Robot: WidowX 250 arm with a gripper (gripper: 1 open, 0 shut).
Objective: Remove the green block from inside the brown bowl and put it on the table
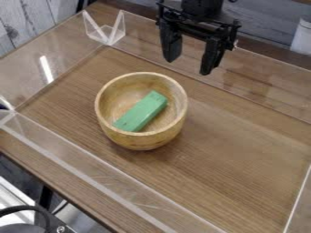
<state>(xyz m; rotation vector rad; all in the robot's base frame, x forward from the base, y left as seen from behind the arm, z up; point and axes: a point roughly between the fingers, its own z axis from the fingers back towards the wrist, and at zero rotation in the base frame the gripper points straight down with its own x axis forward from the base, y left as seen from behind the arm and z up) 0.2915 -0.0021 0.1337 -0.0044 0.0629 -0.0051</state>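
Note:
The green block (141,111) lies flat inside the brown bowl (109,121), slanting from lower left to upper right. The bowl rests on the table (231,146), slightly left of the middle. My gripper (192,56) hangs above the table beyond the bowl, up and to the right of it, pointing down. Its two black fingers (174,45) stand apart and open, with nothing between them. It touches neither the bowl nor the block.
Low clear acrylic walls (73,150) run around the tabletop. A small clear folded acrylic piece (107,27) stands at the far left corner. Bare wood lies to the right of the bowl and in front of it.

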